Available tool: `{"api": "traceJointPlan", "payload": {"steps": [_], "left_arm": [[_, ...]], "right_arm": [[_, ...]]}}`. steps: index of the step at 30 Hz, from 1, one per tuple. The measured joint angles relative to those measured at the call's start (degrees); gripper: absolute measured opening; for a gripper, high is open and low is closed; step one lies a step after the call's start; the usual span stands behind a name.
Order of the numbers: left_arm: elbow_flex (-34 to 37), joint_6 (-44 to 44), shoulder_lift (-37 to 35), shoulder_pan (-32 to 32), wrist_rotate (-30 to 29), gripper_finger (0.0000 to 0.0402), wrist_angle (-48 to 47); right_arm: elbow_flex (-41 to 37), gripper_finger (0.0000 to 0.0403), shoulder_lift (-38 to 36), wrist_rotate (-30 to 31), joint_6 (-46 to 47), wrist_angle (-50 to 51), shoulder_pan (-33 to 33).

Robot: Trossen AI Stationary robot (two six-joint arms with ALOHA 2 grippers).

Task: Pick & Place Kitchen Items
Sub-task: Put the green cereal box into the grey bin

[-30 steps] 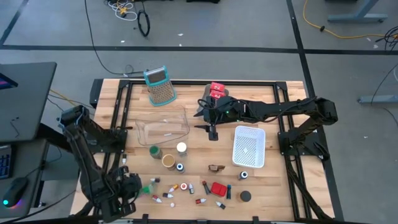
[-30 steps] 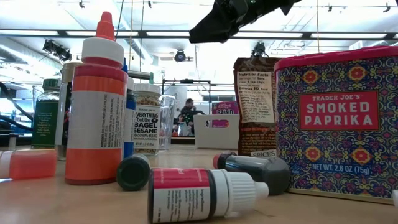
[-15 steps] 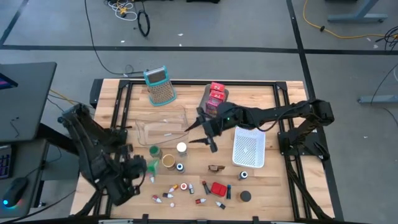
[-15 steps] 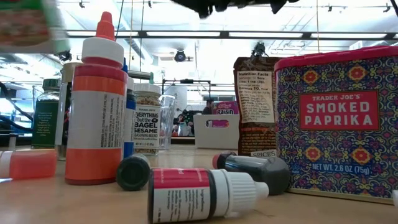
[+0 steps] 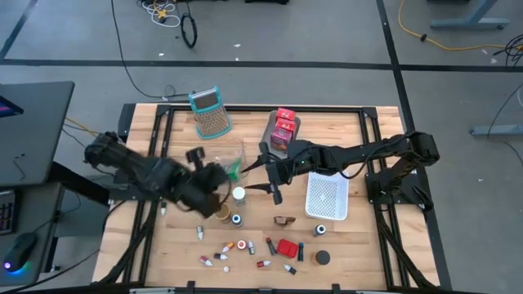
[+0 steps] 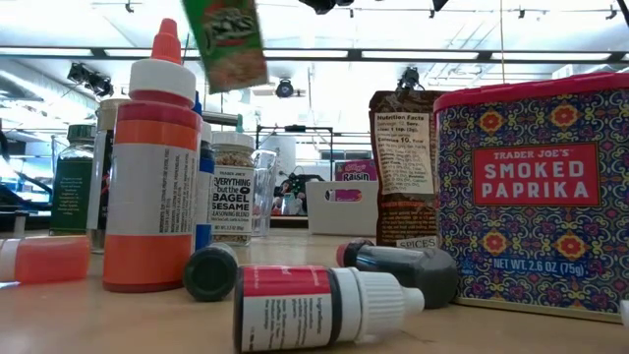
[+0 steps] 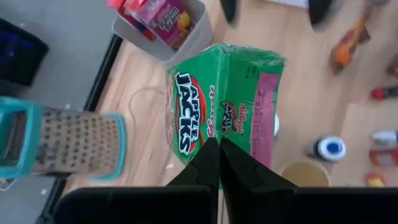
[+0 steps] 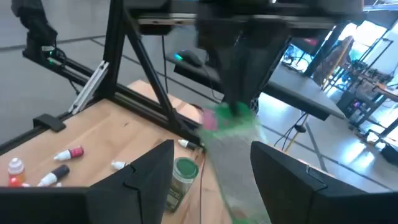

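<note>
The left tool (image 7: 219, 155), pinching the green Apple Jacks packet (image 7: 221, 102), has swung up over the clear tray (image 5: 214, 166) — handover looks next; right tool (image 5: 272, 173) waits spread

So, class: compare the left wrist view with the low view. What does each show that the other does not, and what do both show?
Only the left wrist view: the left gripper shut on the green Apple Jacks box, the teal-handled grater and a grey bin holding pink and red packets.

Only the low view: the Smoked Paprika tin, the orange squeeze bottle, the bagel seasoning jar, the brown spice pouch and small dropper bottles lying on the table.

Both: the green box, held in the air.
</note>
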State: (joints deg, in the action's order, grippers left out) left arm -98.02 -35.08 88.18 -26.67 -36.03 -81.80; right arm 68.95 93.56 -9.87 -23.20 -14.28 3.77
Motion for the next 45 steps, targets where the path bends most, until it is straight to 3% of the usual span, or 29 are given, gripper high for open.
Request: {"api": "traceJointPlan", "payload": {"steps": [6,13,24,37,45], "left_arm": [[0.07,9.35,0.02,6.76,9.7,0.0007,3.97],[0.07,15.63,0.02,11.23,12.71,0.0006,5.44],[0.19,22.0,3.13,12.63,14.72,0.0008,9.88],[0.17,24.01,3.34,12.52,11.87,0.0008,10.77],[0.13,24.64,3.34,12.52,10.92,0.0015,10.92]], "right_arm": [[0.0,0.0224,0.0,5.0,0.17,0.67,0.0],[0.0,0.0224,0.0,6.24,0.17,0.96,-0.02],[0.0,0.0216,0.0,7.66,4.67,2.45,-1.04],[0.13,0.0139,-0.07,7.26,5.8,8.3,-2.38],[0.13,0.0045,-0.07,9.78,5.14,8.48,-2.62]]}}
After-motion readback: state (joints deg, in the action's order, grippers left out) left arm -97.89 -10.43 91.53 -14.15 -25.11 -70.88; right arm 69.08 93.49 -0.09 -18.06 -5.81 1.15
